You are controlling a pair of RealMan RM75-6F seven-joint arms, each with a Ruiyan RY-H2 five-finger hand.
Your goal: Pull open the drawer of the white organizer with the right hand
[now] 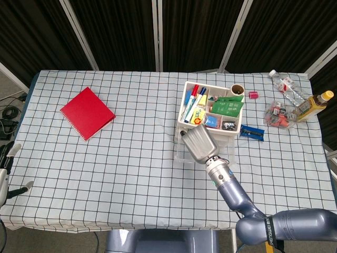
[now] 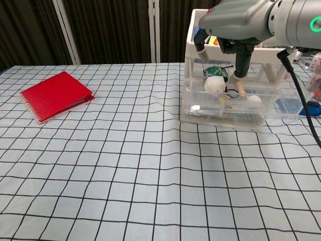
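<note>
The fingers (image 2: pixel 239 74) of the right hand (image 2: pixel 235 22) hung curled downward over the drawer (image 2: pixel 225 103), one tip reaching down behind the upper front edge of the clear tray; whether it had actually hooked that edge could not be told, since the palm blocked the contact from the head view and the clear plastic confused it from the chest view. The hand (image 1: pixel 199 143) closed on nothing that could be seen. Outward from the fingers, the drawer sat at the bottom of the white organizer (image 1: pixel 210 108), already standing proud of the frame toward 6 o'clock, with small white and wooden items inside. The organizer stood right of the table's middle, its top compartments full of pens and cards. To do this step well, the fingertips probably needed to sit behind the drawer's front lip before any pull, and the pull should run straight toward 6 o'clock, low and level, so the light organizer would not slide or tip with it. A red notebook (image 1: pixel 87 113) lay well apart at 9 o'clock. The left hand (image 1: pixel 9 167) rested off the table's left edge, fingers apart, empty.
</note>
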